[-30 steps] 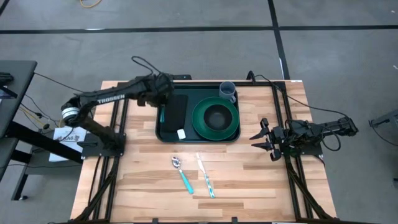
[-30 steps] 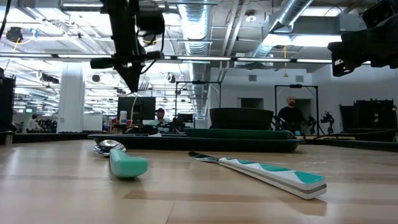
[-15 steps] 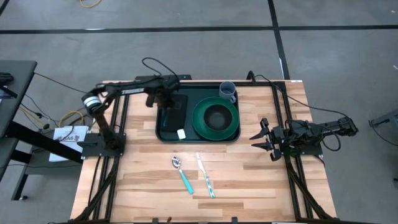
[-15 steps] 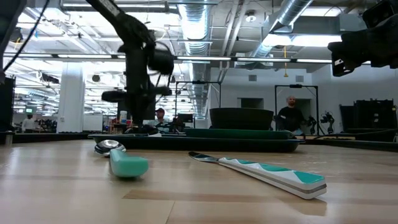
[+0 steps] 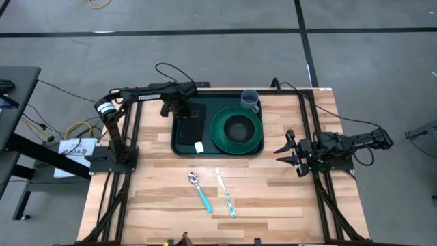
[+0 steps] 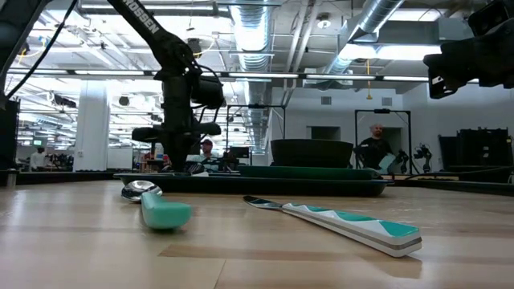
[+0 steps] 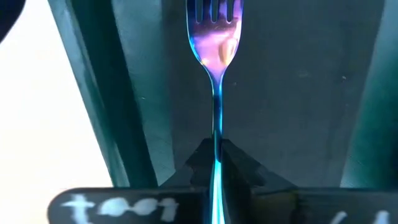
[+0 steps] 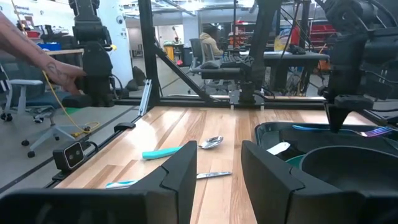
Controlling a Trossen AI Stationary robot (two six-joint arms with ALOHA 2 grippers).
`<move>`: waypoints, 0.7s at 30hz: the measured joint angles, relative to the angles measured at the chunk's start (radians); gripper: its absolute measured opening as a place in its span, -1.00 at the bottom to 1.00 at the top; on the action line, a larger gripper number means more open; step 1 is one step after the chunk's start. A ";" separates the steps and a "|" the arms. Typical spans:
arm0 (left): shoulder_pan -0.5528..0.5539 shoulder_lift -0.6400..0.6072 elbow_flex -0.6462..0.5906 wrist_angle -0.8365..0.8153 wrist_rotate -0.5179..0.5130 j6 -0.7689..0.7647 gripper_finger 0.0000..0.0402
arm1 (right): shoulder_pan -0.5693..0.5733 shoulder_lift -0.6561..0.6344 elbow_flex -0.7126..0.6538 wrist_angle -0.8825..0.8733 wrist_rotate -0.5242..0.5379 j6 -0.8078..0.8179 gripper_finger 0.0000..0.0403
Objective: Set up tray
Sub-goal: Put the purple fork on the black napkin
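Note:
The dark green tray (image 5: 183, 145) lies at the table's far middle. It holds a black napkin (image 5: 194, 121) and a round green plate (image 5: 237, 130) with a dark bowl on it. My left gripper (image 5: 179, 109) is low over the tray's left strip, beside the napkin, and is shut over a rainbow-coloured metal fork (image 7: 216, 43). My right gripper (image 5: 287, 152) waits open off the tray's right side. A teal-handled spoon (image 5: 200, 190) and a knife (image 5: 226, 193) lie flat on the wood nearer the near edge. My left gripper has its two shut fingers over the fork around the middle of its handle. The fingers (image 8: 341, 118) come from above, pointing down, across the fork. The fork (image 8: 370, 132) lies level, low in the tray; whether it touches the floor I cannot tell.
A grey-blue cup (image 5: 250, 100) stands in the tray's far right corner. A small white tag (image 5: 199, 147) lies in the tray near its near rim. Bare wood stretches across the near half of the table around the spoon and knife.
My left gripper has come down from high above the tray's left side to just above the tray floor, staying shut, over the fork that already lay there. The right arm has kept still.

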 joint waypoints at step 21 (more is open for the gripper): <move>-0.002 0.000 0.000 -0.003 0.002 -0.004 -0.81 | 0.000 0.000 0.000 0.000 0.000 0.000 -0.41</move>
